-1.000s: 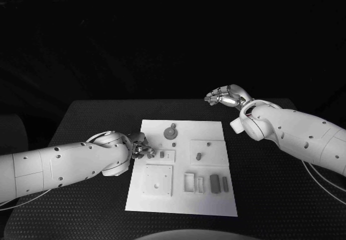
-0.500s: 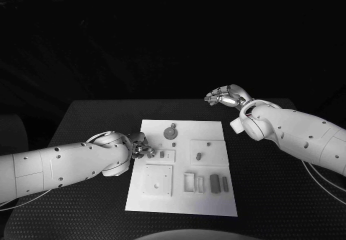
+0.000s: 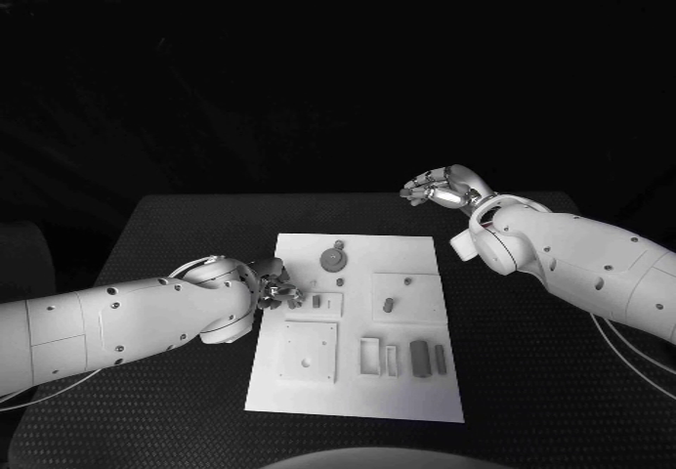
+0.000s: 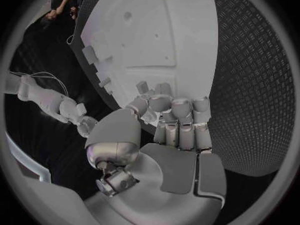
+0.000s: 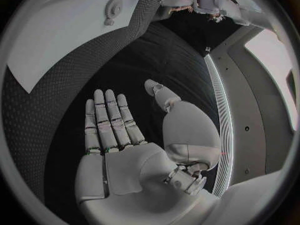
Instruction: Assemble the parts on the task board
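Note:
The white task board (image 3: 359, 391) lies in the middle of the table, also seen as the board (image 4: 181, 40) and the board (image 5: 50, 35). On it are grey parts: a round toothed piece (image 3: 332, 259), which is also the toothed piece (image 5: 112, 7), a short peg (image 3: 388, 305), and two long bars (image 3: 418, 357) at the near right. My left hand (image 3: 276, 290) hovers at the board's left edge with its fingers (image 4: 178, 117) curled in; I see no part in them. My right hand (image 3: 443, 187) hovers beyond the board's far right corner, its palm (image 5: 134, 160) flat, fingers straight and empty.
A square plate (image 3: 310, 352) and two narrow frames (image 3: 379, 357) sit on the board's near half. The black textured table (image 3: 535, 391) extends on both sides of the board. My right forearm (image 3: 577, 259) hangs over the table to the board's right.

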Controlling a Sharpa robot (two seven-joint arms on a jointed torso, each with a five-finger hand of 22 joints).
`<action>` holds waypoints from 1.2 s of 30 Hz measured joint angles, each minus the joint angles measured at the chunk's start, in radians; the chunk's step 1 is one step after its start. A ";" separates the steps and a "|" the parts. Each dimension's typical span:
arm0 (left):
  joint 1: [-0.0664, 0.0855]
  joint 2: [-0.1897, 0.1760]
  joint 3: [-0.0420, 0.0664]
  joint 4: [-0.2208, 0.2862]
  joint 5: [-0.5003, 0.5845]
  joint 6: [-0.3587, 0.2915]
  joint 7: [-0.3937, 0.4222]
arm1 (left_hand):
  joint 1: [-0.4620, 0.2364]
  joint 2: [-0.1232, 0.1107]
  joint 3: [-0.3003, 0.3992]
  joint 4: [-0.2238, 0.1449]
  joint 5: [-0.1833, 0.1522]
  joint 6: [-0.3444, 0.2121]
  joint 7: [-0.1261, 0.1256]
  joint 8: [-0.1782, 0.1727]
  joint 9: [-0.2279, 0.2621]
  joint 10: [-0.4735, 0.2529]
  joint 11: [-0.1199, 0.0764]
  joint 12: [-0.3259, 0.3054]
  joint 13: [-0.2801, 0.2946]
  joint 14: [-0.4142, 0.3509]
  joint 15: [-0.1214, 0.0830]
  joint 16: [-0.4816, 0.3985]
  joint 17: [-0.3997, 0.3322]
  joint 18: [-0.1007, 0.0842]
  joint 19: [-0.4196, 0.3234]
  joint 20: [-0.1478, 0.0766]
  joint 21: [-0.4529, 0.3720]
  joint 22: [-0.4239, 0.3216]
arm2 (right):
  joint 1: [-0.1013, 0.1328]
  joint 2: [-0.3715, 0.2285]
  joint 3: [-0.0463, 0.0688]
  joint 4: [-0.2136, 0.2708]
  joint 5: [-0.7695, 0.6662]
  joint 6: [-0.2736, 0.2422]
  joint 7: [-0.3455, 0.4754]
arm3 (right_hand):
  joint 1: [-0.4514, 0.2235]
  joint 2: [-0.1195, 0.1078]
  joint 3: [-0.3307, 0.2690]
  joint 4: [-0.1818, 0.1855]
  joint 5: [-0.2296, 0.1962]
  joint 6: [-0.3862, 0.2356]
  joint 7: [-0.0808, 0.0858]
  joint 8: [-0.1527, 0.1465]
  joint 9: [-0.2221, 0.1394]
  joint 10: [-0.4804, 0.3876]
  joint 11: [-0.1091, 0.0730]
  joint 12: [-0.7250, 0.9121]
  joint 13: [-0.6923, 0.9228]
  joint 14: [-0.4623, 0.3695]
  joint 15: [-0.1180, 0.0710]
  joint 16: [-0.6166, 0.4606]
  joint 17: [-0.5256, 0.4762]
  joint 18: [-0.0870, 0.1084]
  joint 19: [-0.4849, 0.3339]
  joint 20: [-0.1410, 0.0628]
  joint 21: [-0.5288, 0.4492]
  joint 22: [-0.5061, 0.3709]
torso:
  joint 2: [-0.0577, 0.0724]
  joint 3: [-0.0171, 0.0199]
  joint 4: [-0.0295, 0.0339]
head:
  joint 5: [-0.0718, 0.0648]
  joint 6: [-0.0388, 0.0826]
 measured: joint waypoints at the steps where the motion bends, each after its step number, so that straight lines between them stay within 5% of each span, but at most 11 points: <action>1: 0.000 0.000 0.000 0.000 0.000 0.001 0.000 | 0.000 0.000 0.000 0.000 0.000 0.000 0.000 0.000 0.000 0.000 0.000 0.000 0.000 0.000 0.000 0.000 0.000 0.000 0.000 0.000 0.000 0.000 | 0.000 0.000 0.000 0.000 0.000 0.000 0.000 | 0.000 0.000 0.000 0.000 0.000 0.000 0.000 0.000 0.000 0.000 0.000 0.000 0.000 0.000 0.000 0.000 0.000 0.000 0.000 0.000 0.000 0.000 | 0.000 0.0000 0.0000 | 0.000 0.000; 36: 0.000 0.000 0.001 -0.001 -0.012 0.010 -0.001 | 0.001 -0.001 0.000 -0.005 0.004 0.001 0.000 0.000 0.001 0.002 -0.004 0.000 -0.001 0.000 0.000 0.000 -0.001 0.000 0.000 0.000 0.004 -0.002 | -0.002 0.000 0.000 -0.001 0.000 0.002 0.000 | 0.000 0.000 0.000 0.000 0.004 0.000 0.000 0.000 -0.001 0.000 0.000 0.000 0.000 0.001 -0.001 0.000 -0.001 0.000 0.000 0.000 0.000 0.003 | 0.000 0.0004 -0.0002 | 0.001 -0.005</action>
